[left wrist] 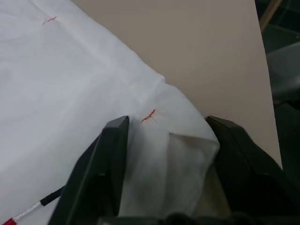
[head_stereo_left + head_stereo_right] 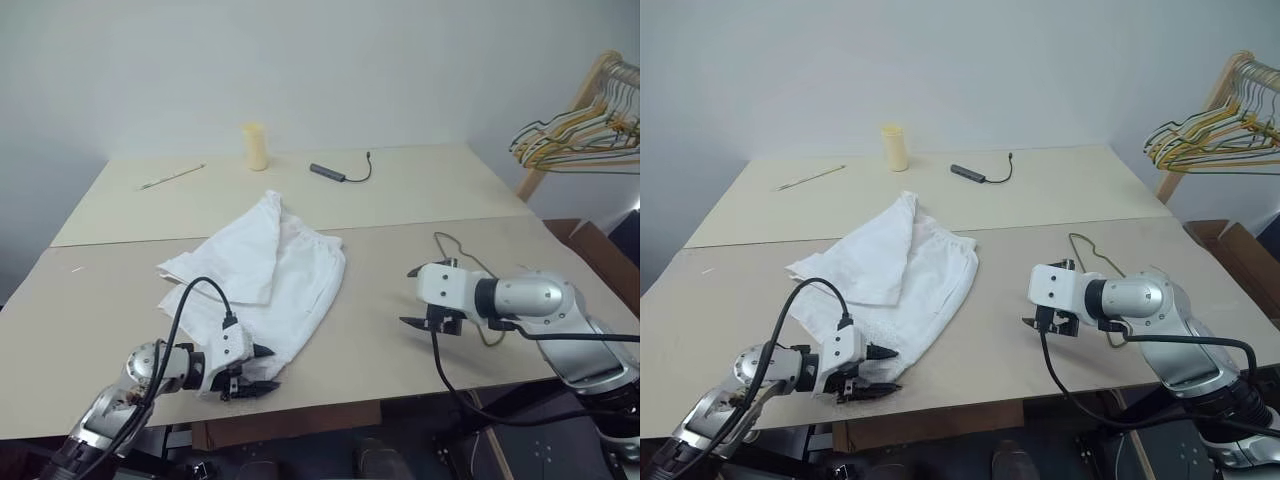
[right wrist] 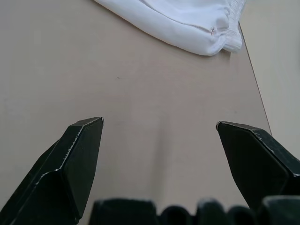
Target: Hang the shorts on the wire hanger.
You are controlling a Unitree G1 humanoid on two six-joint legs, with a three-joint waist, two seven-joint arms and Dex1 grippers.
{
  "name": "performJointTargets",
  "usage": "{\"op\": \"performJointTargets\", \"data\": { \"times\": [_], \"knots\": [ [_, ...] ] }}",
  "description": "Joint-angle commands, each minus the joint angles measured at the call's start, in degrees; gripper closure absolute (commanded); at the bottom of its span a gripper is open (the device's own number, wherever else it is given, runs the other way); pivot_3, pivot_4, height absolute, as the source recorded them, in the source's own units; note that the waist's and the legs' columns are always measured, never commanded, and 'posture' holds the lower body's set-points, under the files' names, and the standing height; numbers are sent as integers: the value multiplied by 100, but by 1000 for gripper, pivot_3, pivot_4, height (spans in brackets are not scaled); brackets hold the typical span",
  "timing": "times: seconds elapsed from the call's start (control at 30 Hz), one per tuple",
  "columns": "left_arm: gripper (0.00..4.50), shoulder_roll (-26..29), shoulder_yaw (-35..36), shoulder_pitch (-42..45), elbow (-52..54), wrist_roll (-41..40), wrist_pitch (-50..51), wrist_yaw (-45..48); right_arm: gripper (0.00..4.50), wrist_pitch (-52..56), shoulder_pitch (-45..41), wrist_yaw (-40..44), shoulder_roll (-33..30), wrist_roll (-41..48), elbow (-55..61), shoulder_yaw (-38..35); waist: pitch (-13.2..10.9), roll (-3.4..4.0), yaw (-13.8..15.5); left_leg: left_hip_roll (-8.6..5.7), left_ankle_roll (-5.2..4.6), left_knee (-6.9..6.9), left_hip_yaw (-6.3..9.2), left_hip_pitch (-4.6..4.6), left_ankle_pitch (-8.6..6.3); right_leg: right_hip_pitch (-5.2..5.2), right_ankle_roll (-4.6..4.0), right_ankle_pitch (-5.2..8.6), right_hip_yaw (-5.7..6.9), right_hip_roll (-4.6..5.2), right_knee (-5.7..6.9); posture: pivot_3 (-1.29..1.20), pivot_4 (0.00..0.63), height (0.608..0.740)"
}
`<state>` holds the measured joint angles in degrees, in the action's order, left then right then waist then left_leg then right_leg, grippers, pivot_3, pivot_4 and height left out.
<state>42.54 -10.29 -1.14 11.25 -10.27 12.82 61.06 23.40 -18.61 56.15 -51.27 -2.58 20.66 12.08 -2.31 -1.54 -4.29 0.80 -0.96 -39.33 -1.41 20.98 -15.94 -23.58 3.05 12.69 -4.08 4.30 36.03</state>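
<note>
Shorts (image 2: 262, 275) fabric sits bunched between my left gripper (image 1: 166, 140) fingers at the near hem corner, close to the tabletop's (image 2: 120, 310) front edge; the jaws stand half-narrowed around that fold, and I cannot tell whether they have pinched it yet. I judge the step is securing this corner, so I'd want both layers well inside the pads before lifting, not just the outer flap, or the cloth may slip out. My right gripper (image 3: 159, 126) hovers wide apart and empty over bare board right of the middle, with the wire hanger (image 2: 1095, 262) lying just behind it. Rest of the shorts spreads toward the tabletop's middle, waistband farthest from me. Along the far edge lie a pale cup (image 2: 256, 146), a dark cable (image 2: 340, 172) and a thin stick (image 2: 172, 177). Beyond the far right corner, a rack of coloured hangers (image 2: 585, 125).
</note>
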Motion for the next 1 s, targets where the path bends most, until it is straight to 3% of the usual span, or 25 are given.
{"op": "performJointTargets", "data": {
  "times": [0.03, 0.2, 0.5, 0.83, 1.0],
  "knots": [
    [2928, 98, 11, 60, -12, 243, -24, -168, 0, -41, -153, -72, 13, -54, 56, -110, 0, 0, -1, 0, 0, 0, 0, -5, 0, 5, 0, 0, 0, 0, -1, -107, 0, 740],
    [4485, 256, 332, 132, -36, 56, -249, -22, 0, -294, -262, -197, 93, -387, -202, 109, 0, 0, -13, 2, 0, 3, 0, -52, -1, 50, 4, 9, 1, -1, -6, -103, 0, 740],
    [4485, 760, 1869, 118, 930, -1529, 221, 493, 0, -1808, -843, -1030, 1223, -1233, -1455, 885, -2, -3, -156, 5, 1, 7, -2, -50, -2, 46, -1, 10, -1, 0, -4, -89, 0, 740],
    [4485, 1295, 3302, -414, 1245, -2399, 477, 999, 0, -3536, -1804, -2701, 2589, -2377, -4093, 1583, -3, -4, -340, 3, 5, 11, 9, -52, -4, 45, -3, 9, -3, 1, -3, -56, 0, 740],
    [4485, 1487, 3849, -876, 1617, -2568, 613, 1194, 0, -4362, -2178, -3085, 3006, -2621, -4936, 1815, -4, -3, -429, 1, 6, 22, 53, -55, -4, 46, -4, 8, -3, 3, -3, -26, 0, 740]
  ]
}}
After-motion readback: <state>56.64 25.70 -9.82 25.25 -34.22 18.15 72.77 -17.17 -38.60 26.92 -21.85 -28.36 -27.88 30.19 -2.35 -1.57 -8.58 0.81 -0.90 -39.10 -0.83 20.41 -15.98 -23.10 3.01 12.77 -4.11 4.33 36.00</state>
